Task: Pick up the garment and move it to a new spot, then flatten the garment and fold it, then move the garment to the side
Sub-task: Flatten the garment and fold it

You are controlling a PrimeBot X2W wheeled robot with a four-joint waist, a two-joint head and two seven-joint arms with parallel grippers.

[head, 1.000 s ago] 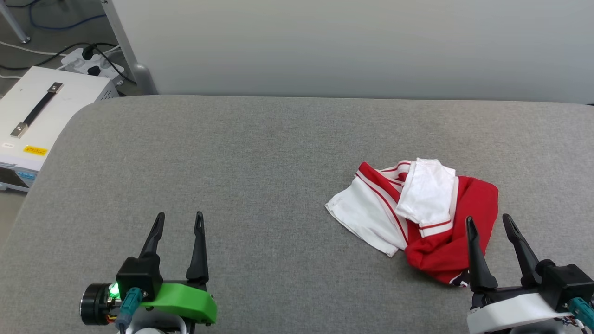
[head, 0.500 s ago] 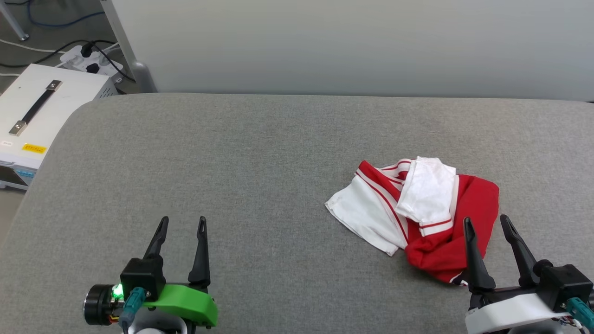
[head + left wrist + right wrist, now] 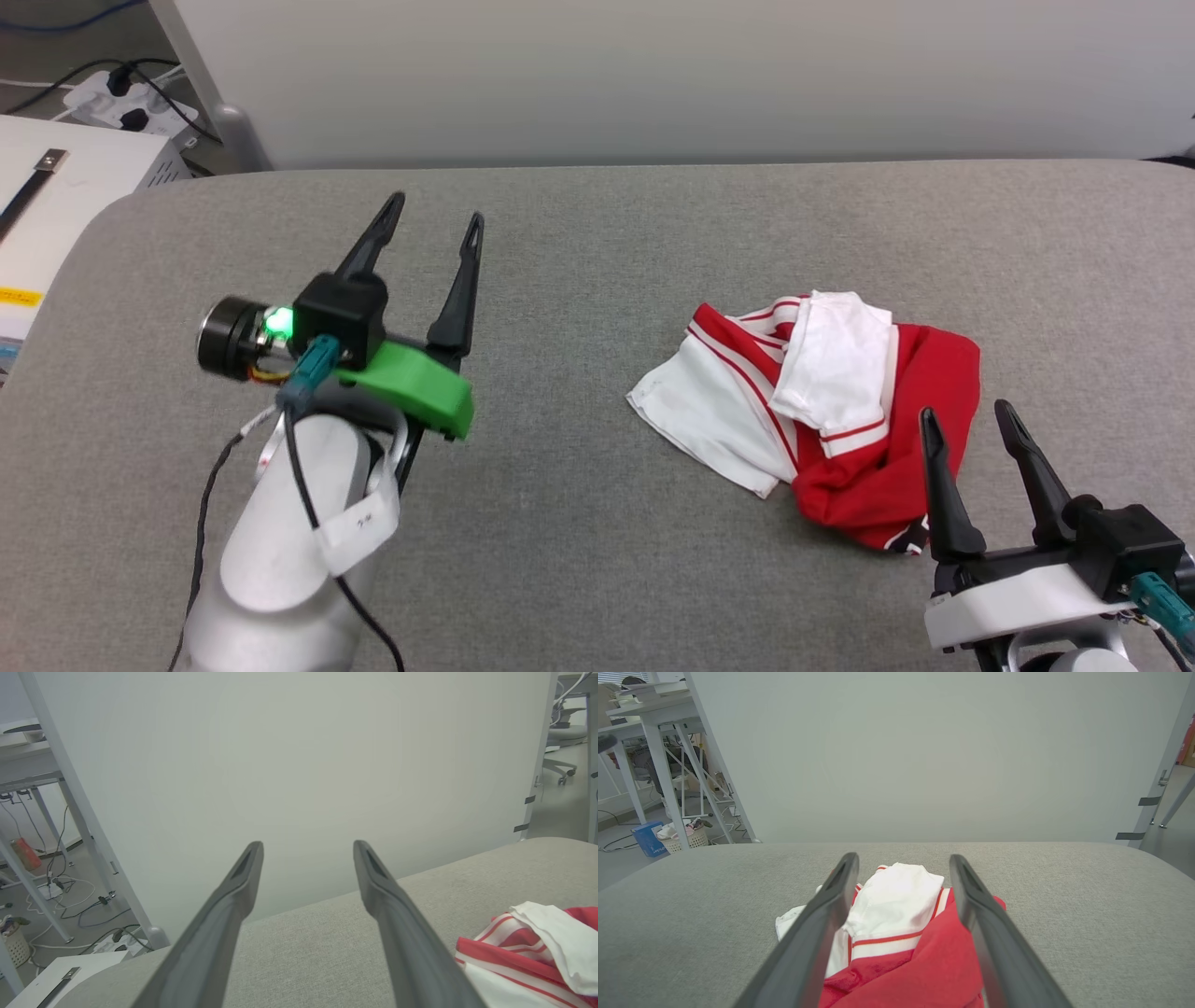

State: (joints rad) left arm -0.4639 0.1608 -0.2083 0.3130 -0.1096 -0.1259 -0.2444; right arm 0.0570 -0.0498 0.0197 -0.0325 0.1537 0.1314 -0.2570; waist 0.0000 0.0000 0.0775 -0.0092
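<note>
- The garment [image 3: 840,411] lies in a crumpled heap on the right half of the table [image 3: 597,280], well in from the far and right edges. A white sleeve is folded over the red body, and the lettering is almost all hidden.
- The right gripper [image 3: 963,408] sits at the heap's near side, jaws spread wide and empty. In its wrist view the fingers straddle the white sleeve and a red fold.
- The left gripper [image 3: 439,206] is over the table's left half, well apart from the garment. Its jaws are spread too, holding nothing, and they point toward the far edge.
- Likely risk: a shallow pinch takes only the top sleeve. The shirt would then hang twisted from one corner and be harder to flatten.
- A deep bite could catch the table's grey cover along with the cloth.
- Grabbing too thick a bunch may let layers slip out mid-lift, so the heap drops near the right edge.
- If the left arm swings across early, it could drag the white panel and shift the heap.
</note>
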